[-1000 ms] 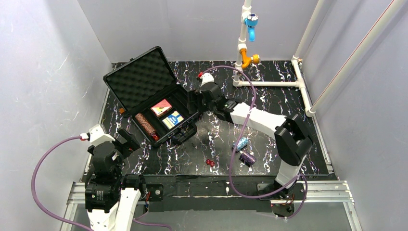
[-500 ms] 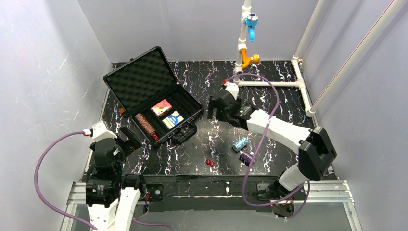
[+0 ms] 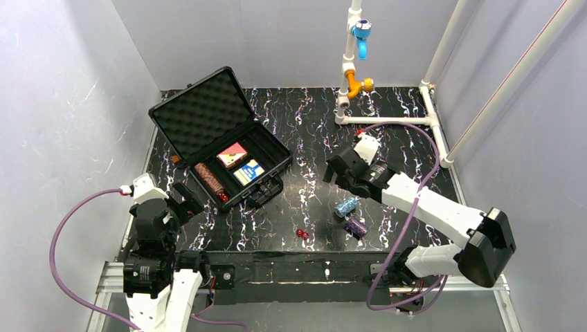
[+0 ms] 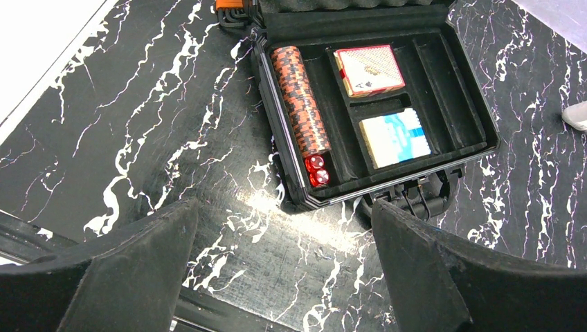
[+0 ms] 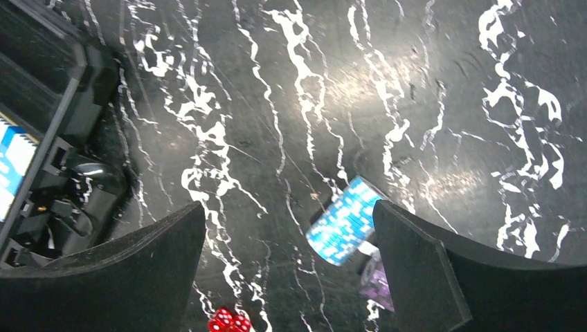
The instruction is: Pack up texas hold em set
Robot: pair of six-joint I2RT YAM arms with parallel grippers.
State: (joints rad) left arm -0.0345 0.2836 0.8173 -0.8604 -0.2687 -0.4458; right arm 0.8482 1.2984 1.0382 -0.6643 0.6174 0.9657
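Right gripper (image 5: 287,207) hangs over the black marbled table (image 3: 304,131), jaws spread wide and holding nothing. The roll of blue-and-white poker chips (image 5: 344,220) lies on its side just ahead of it. The purple chip roll (image 3: 356,227) is just beside that one - whether they touch cannot be told. Two small red dice (image 3: 302,234) sit apart, nearer the bases.

The black hard case (image 3: 277,149) stands open at the left, already holding a brown chip roll (image 4: 301,100) and red (image 4: 369,69) and blue card boxes (image 4: 394,137).

Left gripper (image 4: 284,207) is likewise spread and empty, near the case.

Judgement: the blue roll looks to be the next pick. Turn the wrist so the fingers close on its two end faces - a pinch across the sides would likely scatter the chips.
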